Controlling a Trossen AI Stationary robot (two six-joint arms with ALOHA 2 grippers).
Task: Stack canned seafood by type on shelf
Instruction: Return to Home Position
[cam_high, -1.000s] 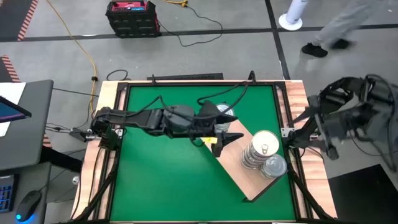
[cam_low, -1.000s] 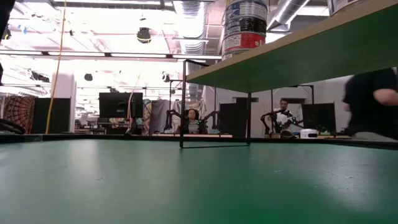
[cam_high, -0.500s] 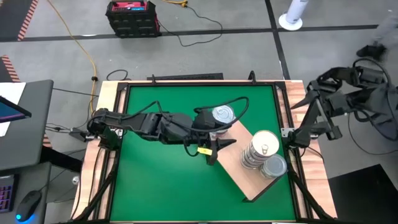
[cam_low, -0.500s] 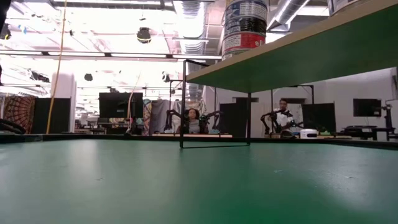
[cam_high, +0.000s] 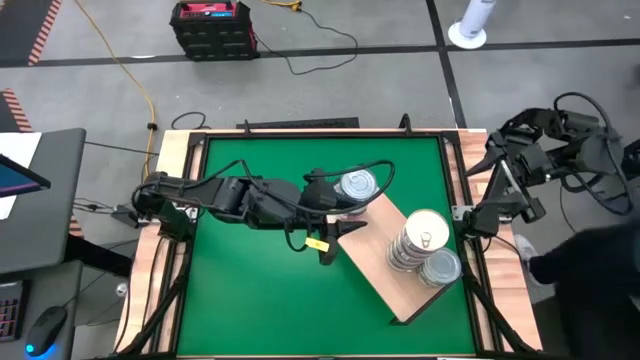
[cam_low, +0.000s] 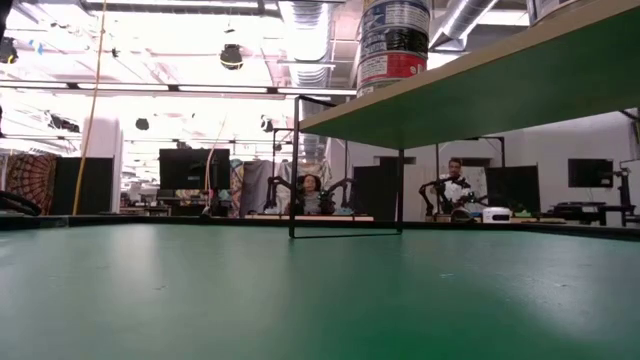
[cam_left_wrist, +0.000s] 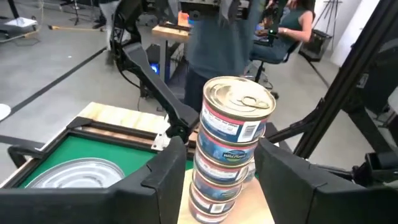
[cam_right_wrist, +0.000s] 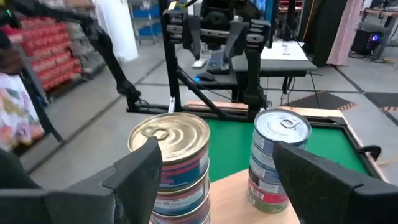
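Observation:
The shelf (cam_high: 385, 280), a light-wood board, lies slantwise on the green mat at the right. Two stacks of canned seafood stand on it: a gold-lidded stack (cam_high: 424, 233) (cam_left_wrist: 231, 149) (cam_right_wrist: 171, 163) and a silver-lidded stack (cam_high: 441, 268) (cam_right_wrist: 278, 158). Another silver-lidded stack stands by the shelf's far corner. My left gripper (cam_high: 338, 245) (cam_left_wrist: 217, 180) hovers open at the shelf's left corner, short of the stacks, holding nothing. My right gripper (cam_right_wrist: 214, 180) is wide open; its arm (cam_high: 545, 160) is folded beyond the table's right edge.
The green mat (cam_high: 260, 290) is framed by a wood-slat rim (cam_high: 180, 180). A black box (cam_high: 212, 25) and cables lie on the floor beyond the far edge. Other robot stations and seated people show in the room behind (cam_low: 310, 195).
My left gripper has drawn back from the shelf toward the table's near left, uncovering the stack of cans by the shelf's far corner. My right arm has folded back toward the far side, outside the right edge. A person now shows at the near right, outside the table's edge.

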